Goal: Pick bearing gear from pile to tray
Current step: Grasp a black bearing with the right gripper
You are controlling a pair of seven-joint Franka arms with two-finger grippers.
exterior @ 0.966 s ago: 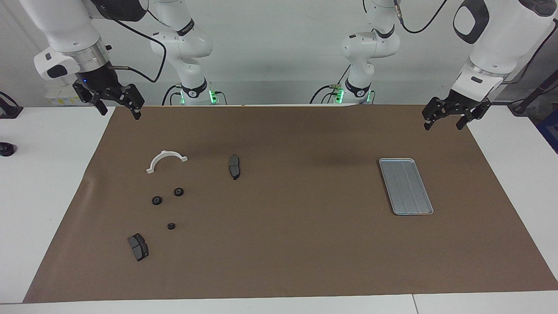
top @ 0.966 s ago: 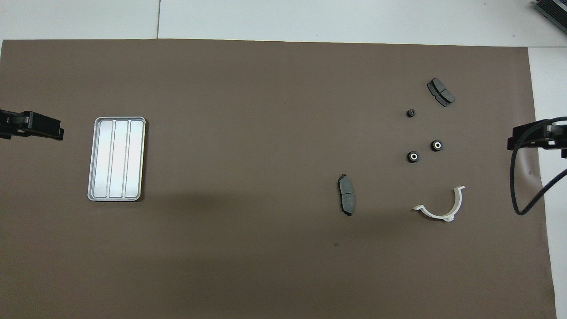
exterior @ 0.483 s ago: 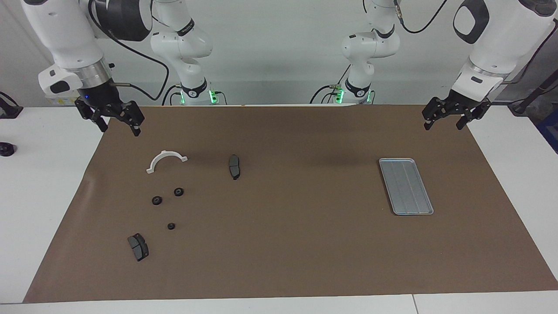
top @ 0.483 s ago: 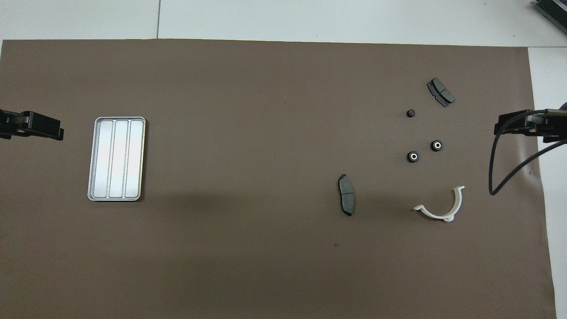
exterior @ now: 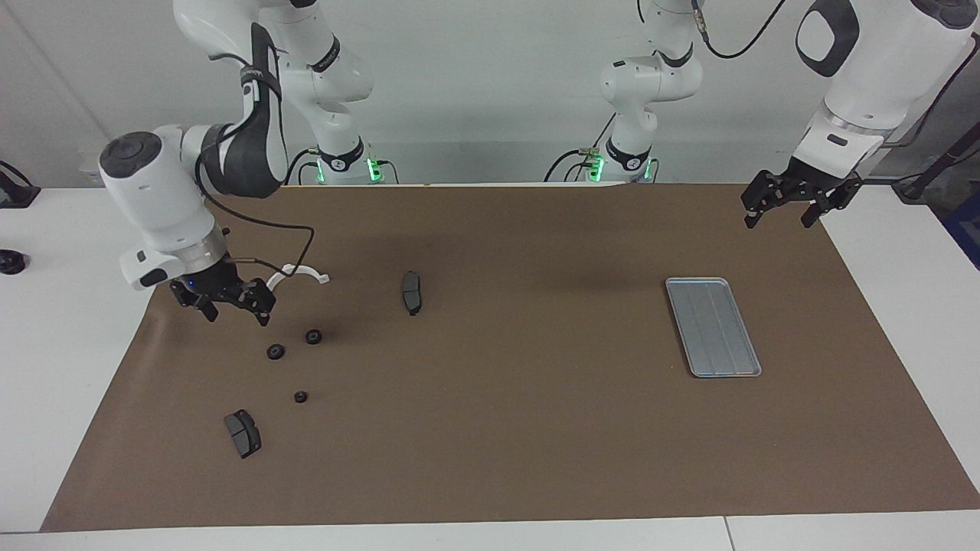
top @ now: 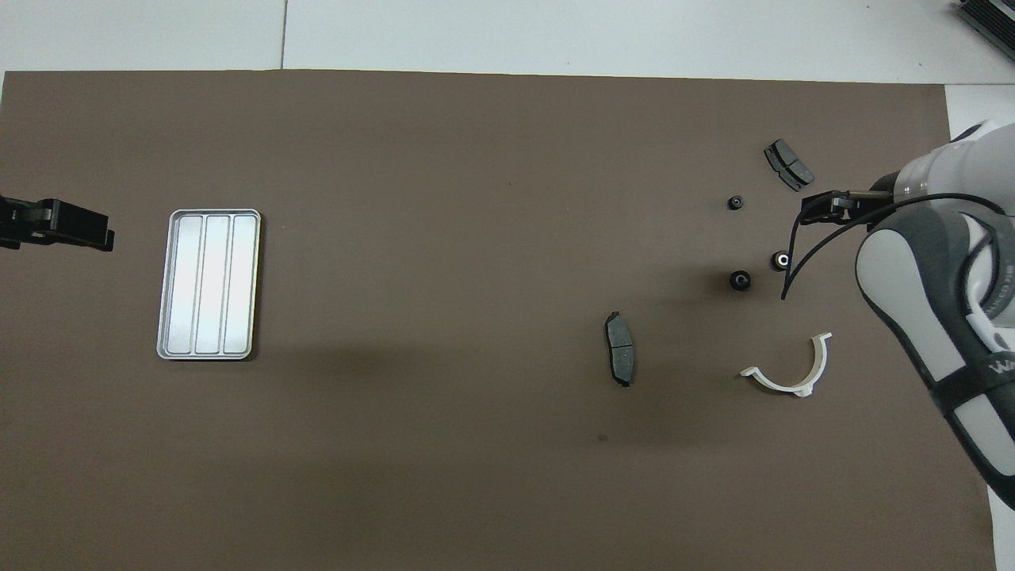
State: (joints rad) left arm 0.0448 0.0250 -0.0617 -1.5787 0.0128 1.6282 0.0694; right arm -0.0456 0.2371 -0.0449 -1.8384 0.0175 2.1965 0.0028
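Above the mat beside the pile, the right gripper (exterior: pixel 233 308) hangs with jaws wide and empty, away from the white half-ring (exterior: pixel 302 272) and near three black gears (exterior: pixel 313 337). Well apart, toward the left arm's end of the tabletop, the tray (exterior: pixel 713 327) lies bare. Over the mat's corner nearest its base, the left gripper (exterior: pixel 788 207) waits, jaws wide, holding nothing.

Right hand (exterior: pixel 233 309) lowered from mat corner, now seemingly above mat beside gears (exterior: pixel 276 351)

A matt brown paper-like sheet (exterior: pixel 498 428) covers the smooth white tabletop (exterior: pixel 76 344), carrying a brushed silver metal tray (exterior: pixel 713 327), matt dark grey brake pads (exterior: pixel 412 292) and a white plastic half-ring (top: pixel 793 369).
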